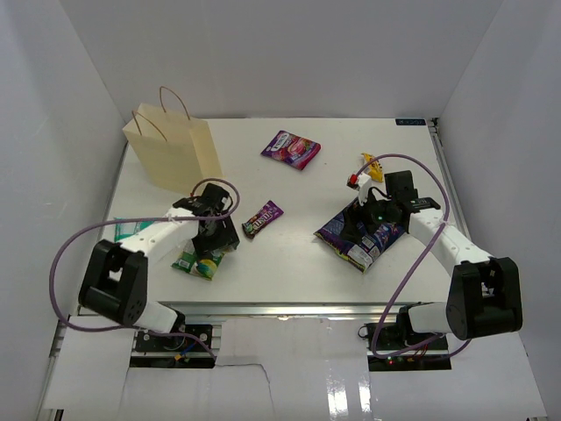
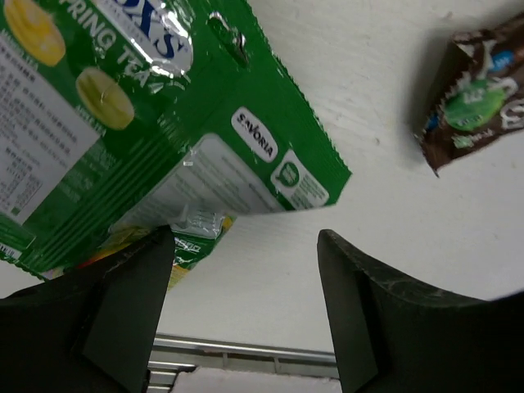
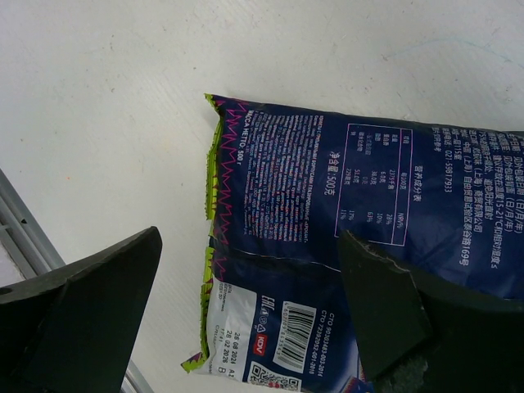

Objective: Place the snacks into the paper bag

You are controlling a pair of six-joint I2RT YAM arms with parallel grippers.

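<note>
Green foil first: my left gripper hangs spread over the green bag, just in front of the paper bag, placed to straddle its edge. My right gripper, likewise spread, hovers over the chip bag, well right of the paper bag.

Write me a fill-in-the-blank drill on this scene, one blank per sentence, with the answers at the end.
1. The paper bag stands ___ at the far left.
2. The packet below the open left hand is mostly ___.
3. The large bag below the open right hand is dark ___.
4. Seen from above, the candy bar lies ___ the two hands.

Answers: upright; green; blue; between
</note>
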